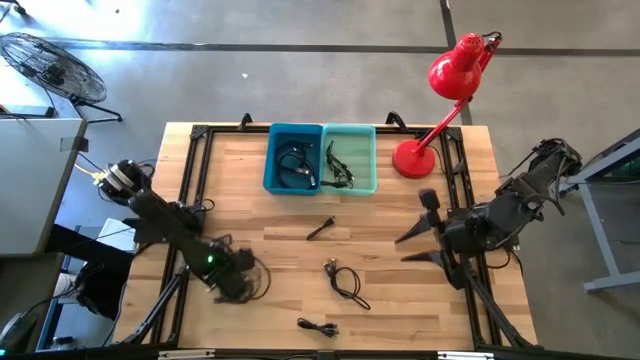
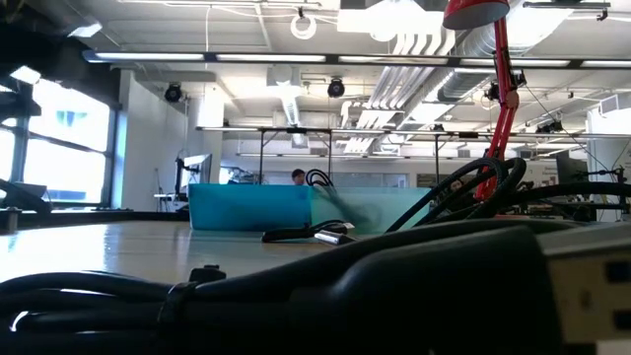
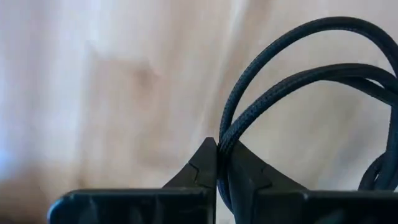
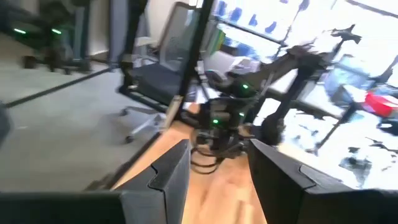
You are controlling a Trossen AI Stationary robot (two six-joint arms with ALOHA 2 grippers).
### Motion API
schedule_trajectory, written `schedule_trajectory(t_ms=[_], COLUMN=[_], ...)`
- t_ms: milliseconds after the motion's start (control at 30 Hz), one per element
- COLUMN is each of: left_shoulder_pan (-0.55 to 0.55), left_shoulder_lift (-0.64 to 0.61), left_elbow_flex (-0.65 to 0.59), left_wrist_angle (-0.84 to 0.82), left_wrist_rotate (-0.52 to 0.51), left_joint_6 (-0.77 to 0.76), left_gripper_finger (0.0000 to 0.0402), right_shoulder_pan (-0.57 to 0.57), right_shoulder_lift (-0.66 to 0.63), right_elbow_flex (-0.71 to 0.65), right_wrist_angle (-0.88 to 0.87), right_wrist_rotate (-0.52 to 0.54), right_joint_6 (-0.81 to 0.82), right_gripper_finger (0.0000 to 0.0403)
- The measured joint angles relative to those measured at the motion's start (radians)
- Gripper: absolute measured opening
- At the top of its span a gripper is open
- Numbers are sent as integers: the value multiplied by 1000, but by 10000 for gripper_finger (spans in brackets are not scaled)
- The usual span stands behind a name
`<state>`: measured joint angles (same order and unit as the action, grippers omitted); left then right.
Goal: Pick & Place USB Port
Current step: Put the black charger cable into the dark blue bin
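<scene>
A black coiled cable [image 1: 258,277] hangs just above the wooden table near its left near part. My left gripper [image 1: 235,283] is at the coil and shut on it; in the left wrist view its loops [image 3: 298,68] arch past my fingertips. My right gripper [image 1: 412,247] hovers open over the table's right side and touches nothing. In the right wrist view its fingers [image 4: 168,171] stand wide apart, facing the left arm. A blue bin [image 1: 270,160] and a teal bin [image 1: 374,160] stand at the far edge, each holding black cables. My left gripper [image 3: 217,152] pinches strands of the coiled cable [image 3: 225,140] between its two fingertips, close to the tabletop. Two or three strands run through the gap side by side. The remaining loops spread out beyond the fingers, and the coil hangs from the gripper in the high view.
A short black cable piece [image 1: 320,229] lies mid-table, another coiled cable [image 1: 345,282] to the right of the held one, and a third [image 1: 318,326] by the near edge. A red desk lamp [image 1: 415,158] stands at the far right. A cable with a plug [image 2: 592,286] fills the low view's foreground.
</scene>
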<state>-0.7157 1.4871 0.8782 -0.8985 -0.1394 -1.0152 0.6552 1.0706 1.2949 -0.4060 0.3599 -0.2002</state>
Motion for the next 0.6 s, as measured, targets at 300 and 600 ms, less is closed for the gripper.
schedule_trajectory(t_ms=[300,600], left_shoulder_pan=[359,885], left_shoulder_lift=[-128,-137], left_elbow_flex=[285,511], left_wrist_angle=[-257,-149], left_wrist_rotate=[-352,-313], left_joint_6=[505,1120], left_gripper_finger=[7,7], right_shoulder_pan=[-1,-1], right_shoulder_lift=[-37,-45], right_elbow_flex=[0,0], right_wrist_angle=[-9,-91], right_wrist_rotate=[98,230], right_joint_6=[-52,-4], right_gripper_finger=[153,153])
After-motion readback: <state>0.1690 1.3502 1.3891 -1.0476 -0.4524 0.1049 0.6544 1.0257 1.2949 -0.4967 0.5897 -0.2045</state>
